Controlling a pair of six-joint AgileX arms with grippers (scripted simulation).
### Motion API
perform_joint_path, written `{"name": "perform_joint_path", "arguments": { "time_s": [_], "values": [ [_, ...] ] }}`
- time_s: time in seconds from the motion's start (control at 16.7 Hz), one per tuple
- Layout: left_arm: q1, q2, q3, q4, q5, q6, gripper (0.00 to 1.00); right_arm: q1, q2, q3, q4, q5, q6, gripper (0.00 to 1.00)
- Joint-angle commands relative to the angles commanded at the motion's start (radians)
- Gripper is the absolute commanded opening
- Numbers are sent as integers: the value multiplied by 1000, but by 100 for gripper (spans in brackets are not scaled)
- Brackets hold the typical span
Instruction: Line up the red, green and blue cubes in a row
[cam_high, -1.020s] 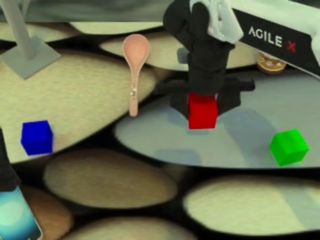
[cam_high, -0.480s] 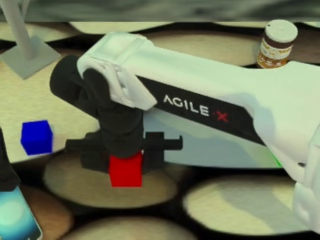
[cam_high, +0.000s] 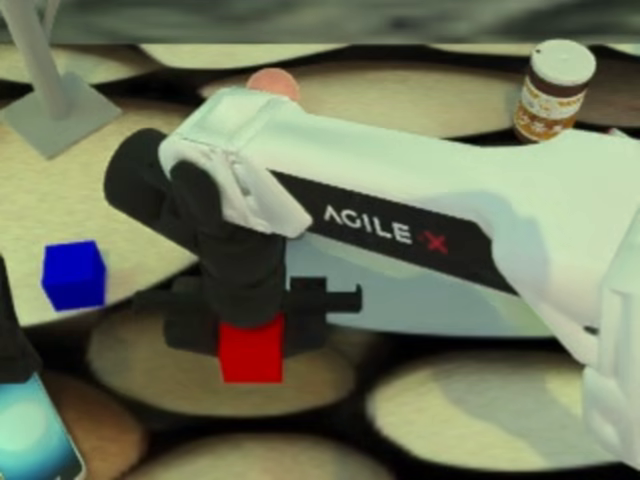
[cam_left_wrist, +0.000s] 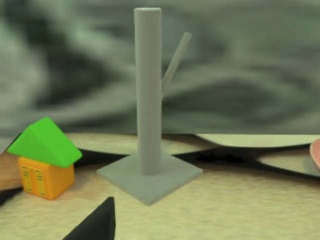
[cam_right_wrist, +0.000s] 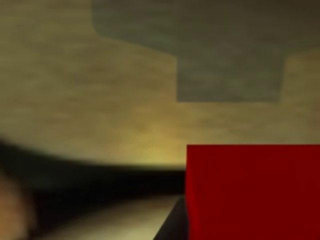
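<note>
Carefully, the right tool (cam_high: 250, 338), clamped on the glossy bright red cube (cam_high: 251, 350) right of the glossy deep blue cube (cam_high: 73, 274), should lower it level with that cube before letting go.

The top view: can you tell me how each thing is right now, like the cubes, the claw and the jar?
Red cube: held in the right claw, low over the table.
Blue cube: sitting free at the table's left, untouched.
Green cube: hidden, not visible in any view.
Jar: upright, lid on.
Grey stand: upright.
Toy house: upright, beside the stand.
Left claw: partly in view at the left edge.
</note>
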Motion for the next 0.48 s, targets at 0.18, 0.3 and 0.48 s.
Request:
{"name": "perform_joint_path", "arguments": {
  "time_s": [0.18,0.3,0.48],
  "values": [
    [0,0,0,0,0,0,100,2,18,-91,116,0,0,0],
    [0,0,0,0,0,0,100,4,27,-134,164,1,0,0],
    [0,0,0,0,0,0,100,5,30,-142,173,1,0,0]
  ]
}}
